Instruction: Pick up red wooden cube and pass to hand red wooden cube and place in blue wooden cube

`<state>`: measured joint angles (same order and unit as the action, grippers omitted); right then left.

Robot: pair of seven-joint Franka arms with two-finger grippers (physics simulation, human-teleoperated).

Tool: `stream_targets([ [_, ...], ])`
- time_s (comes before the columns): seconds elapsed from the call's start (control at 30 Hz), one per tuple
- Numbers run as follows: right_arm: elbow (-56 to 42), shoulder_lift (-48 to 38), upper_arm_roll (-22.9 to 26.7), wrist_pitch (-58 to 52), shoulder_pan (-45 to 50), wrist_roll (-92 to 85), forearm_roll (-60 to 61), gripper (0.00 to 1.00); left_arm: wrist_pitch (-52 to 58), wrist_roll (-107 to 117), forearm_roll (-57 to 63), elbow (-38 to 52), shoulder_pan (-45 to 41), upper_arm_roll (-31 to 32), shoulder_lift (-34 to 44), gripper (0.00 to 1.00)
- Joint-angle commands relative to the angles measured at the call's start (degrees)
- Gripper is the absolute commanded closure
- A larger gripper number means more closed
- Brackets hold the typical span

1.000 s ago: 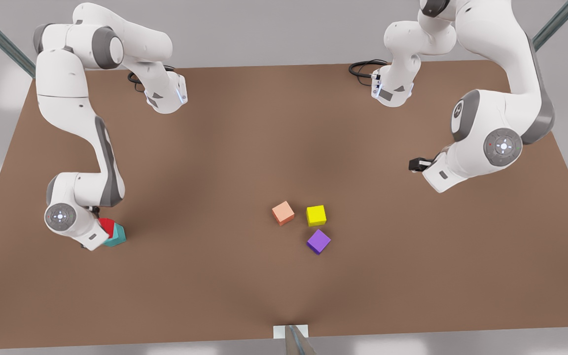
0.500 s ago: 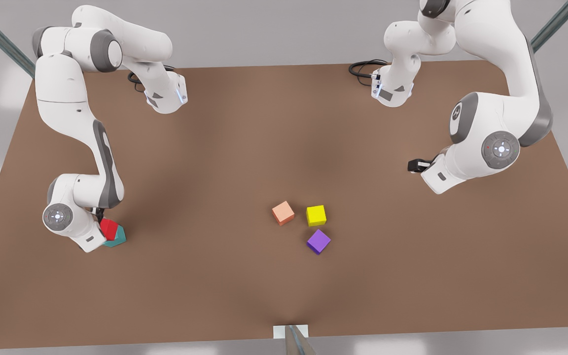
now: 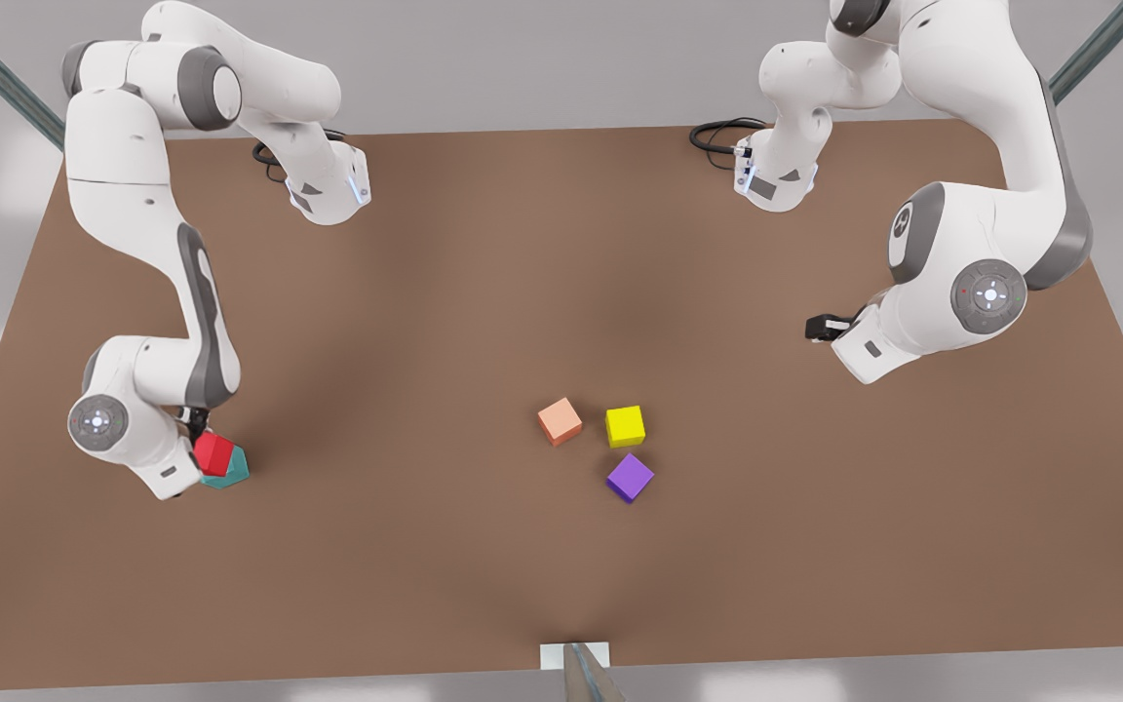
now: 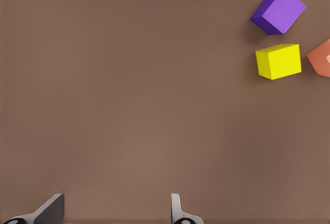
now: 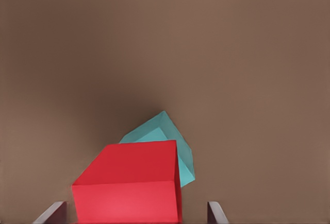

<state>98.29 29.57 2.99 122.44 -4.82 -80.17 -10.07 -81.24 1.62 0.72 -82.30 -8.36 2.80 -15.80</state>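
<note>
1. You have the red wooden cube point(image 3: 213, 453) resting on top of the blue wooden cube point(image 3: 233, 471), near the front view's left edge of the table point(image 3: 445, 322). It is a plain, flat-faced, sharp-edged block in bright matte red, set askew to the teal one below, so a teal corner pokes out from under it in the right wrist view point(image 5: 167, 134).
2. Your right gripper point(image 5: 136, 211) hovers at this stack with its fingertips point(image 5: 51, 212) spread wide, one on each side of the red wooden cube point(image 5: 129, 185) with a gap at either flank, touching nothing.
3. Your left gripper point(image 4: 116, 208) waits well apart, at the front view's right side point(image 3: 820, 327), above bare table. Its fingers point(image 4: 49, 209) stand open with only brown surface between them.
4. Three more plain cubes of the same shape sit near the middle: a salmon-orange cube point(image 3: 560, 421), a yellow cube point(image 3: 625, 426) just beside it, and a purple cube point(image 3: 630, 477) close by, turned corner-on. None touch.
5. The table is a smooth, even brown with no grain you can make out.
</note>
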Motion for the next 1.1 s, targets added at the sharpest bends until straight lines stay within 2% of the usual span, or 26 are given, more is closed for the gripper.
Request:
stream_targets([
  [0.0, -0.12, -1.27, -0.09, -4.84, -0.01, 1.07, 1.54, 0.0, 0.03, 0.05, 0.07, 0.04, 0.01, 0.01, 0.07, 0.0],
  [0.07, -0.38, -2.94, -0.18, -7.56, 0.08, 1.15, 3.38, 0.0, 0.03, 0.05, 0.07, 0.04, 0.09, 0.01, 0.07, 0.0],
  [0.17, -7.67, -4.35, -0.09, -16.79, 1.4, 5.97, 8.22, 0.0, 0.03, 0.05, 0.07, 0.04, 0.09, 0.01, 0.07, 0.0],
  [0.23, -11.01, -3.73, -0.01, -20.93, 1.22, 29.95, 10.77, 0.0, -0.06, -0.04, 0.07, 0.04, 0.09, 0.01, 0.07, 0.0],
  [0.27, -12.15, -1.81, -0.01, -20.84, 1.31, 56.57, 10.68, 0.0, -0.06, 0.05, 0.07, 0.04, 0.09, 0.01, 0.07, 0.0],
  [0.33, -20.23, 2.94, -0.01, -23.99, 2.45, 78.58, 11.21, 0.0, -0.06, 0.05, 0.07, 0.04, 0.09, 0.01, 0.07, 0.0],
  [0.4, -24.72, 2.42, -0.01, -28.31, 3.5, 78.85, 12.09, 0.0, -0.06, 0.05, 0.07, 0.04, 0.09, 0.01, 0.07, 0.0],
  [0.47, -23.85, -5.04, -0.01, -36.12, 3.51, 78.33, 12.09, 0.0, -0.06, 0.05, 0.07, 0.04, 0.09, 0.01, 0.07, 0.0],
  [0.57, -10.93, -22.19, 0.17, -37.1, 2.98, 78.06, 11.83, 0.0, 0.03, -0.22, -0.02, 0.04, 0.18, 0.01, 0.07, 0.0],
  [0.67, 1.2, -31.42, 0.43, -31.56, 2.89, 78.67, 11.65, 0.0, 0.03, -0.22, -0.02, 0.04, 0.18, 0.01, 0.15, 0.0],
  [0.97, -11.36, -24.04, 0.52, -40.97, 2.98, 78.85, 11.39, 0.0, 0.03, -0.3, -0.02, 0.04, 0.36, 0.01, 0.07, 0.0],
  [1.07, -11.54, -23.69, 0.52, -41.5, 3.15, 78.85, 11.3, 0.0, 0.03, -0.3, -0.02, -0.05, 0.36, 0.01, 0.06, 0.0],
])
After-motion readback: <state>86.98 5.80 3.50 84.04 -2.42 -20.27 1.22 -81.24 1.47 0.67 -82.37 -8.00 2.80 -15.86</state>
